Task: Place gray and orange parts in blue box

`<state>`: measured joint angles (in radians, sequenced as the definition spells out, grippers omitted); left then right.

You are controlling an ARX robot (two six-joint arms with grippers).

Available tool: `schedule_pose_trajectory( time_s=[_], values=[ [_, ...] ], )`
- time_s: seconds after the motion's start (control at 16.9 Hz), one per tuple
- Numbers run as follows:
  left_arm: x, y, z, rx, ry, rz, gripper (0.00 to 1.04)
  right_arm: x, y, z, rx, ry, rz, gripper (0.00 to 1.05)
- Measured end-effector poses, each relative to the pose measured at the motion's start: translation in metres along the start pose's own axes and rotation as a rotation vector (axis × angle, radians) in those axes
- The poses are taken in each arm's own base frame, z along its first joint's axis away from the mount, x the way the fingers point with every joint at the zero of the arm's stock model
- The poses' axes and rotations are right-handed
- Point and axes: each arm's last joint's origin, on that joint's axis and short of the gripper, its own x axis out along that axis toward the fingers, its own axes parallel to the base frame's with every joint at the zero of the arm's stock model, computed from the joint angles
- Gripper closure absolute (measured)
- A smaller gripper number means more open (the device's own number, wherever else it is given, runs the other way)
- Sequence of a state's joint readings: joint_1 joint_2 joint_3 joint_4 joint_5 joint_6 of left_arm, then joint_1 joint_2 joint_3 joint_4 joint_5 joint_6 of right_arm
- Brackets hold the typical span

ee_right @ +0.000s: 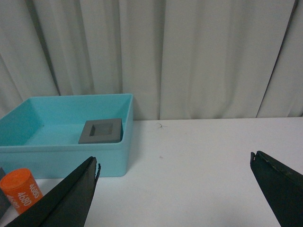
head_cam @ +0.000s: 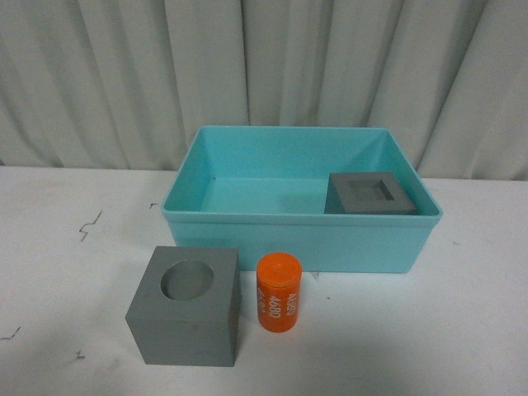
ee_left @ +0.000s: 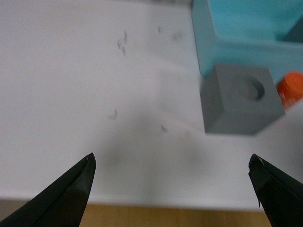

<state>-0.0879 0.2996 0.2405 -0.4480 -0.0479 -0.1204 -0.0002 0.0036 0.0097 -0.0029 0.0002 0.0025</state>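
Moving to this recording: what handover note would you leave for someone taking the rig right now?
Left gripper: open, empty, over the white table. Right gripper: open, empty.
Done: matte gray cube with square recess lies inside the light turquoise plastic box.
To do: matte gray cube with round recess and orange cylinder with white digits stand on the table in front of the box, side by side.

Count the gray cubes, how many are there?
2. The square-recess cube sits inside the blue box, at its right; the round-recess cube stands on the table in front, left of the orange cylinder.
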Motion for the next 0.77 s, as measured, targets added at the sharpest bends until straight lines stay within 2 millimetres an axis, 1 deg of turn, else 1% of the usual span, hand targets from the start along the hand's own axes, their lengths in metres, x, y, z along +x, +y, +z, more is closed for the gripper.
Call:
schedule_pose_trajectory(
  time_s=[0.06,0.12,0.18,0.24,0.3,0.42,0.53,0.59,0.65,0.77],
  values=[
    [-0.006,-0.005,0.011,-0.028,0.068,-0.019,0.07,0.000,0.000,0.000,0.000,0.000,0.000,0.07],
    [-0.016,-0.009,0.026,-0.054,0.056,-0.048,0.07,0.000,0.000,0.000,0.000,0.001,-0.002,0.07],
    [-0.022,-0.015,0.045,-0.064,-0.028,-0.079,0.07,0.000,0.000,0.000,0.000,0.001,0.000,0.06],
    [-0.022,-0.018,0.066,-0.071,-0.096,-0.092,0.07,0.000,0.000,0.000,0.000,0.000,0.000,0.06],
    [-0.006,-0.024,0.085,-0.062,-0.117,-0.097,0.07,0.000,0.000,0.000,0.000,0.001,0.000,0.06],
    [0.039,-0.034,0.113,-0.014,-0.084,-0.113,0.07,0.000,0.000,0.000,0.000,0.000,0.000,0.06],
    [0.068,-0.042,0.133,0.008,-0.069,-0.126,0.07,0.000,0.000,0.000,0.000,0.000,0.000,0.06],
    [0.081,-0.045,0.140,0.014,-0.053,-0.122,0.07,0.000,0.000,0.000,0.000,0.000,0.000,0.06],
    [0.095,-0.048,0.143,0.023,-0.034,-0.125,0.07,0.000,0.000,0.000,0.000,0.000,0.000,0.06],
    [0.126,-0.050,0.133,0.047,0.061,-0.096,0.07,0.000,0.000,0.000,0.000,0.000,0.000,0.06]
  ],
)
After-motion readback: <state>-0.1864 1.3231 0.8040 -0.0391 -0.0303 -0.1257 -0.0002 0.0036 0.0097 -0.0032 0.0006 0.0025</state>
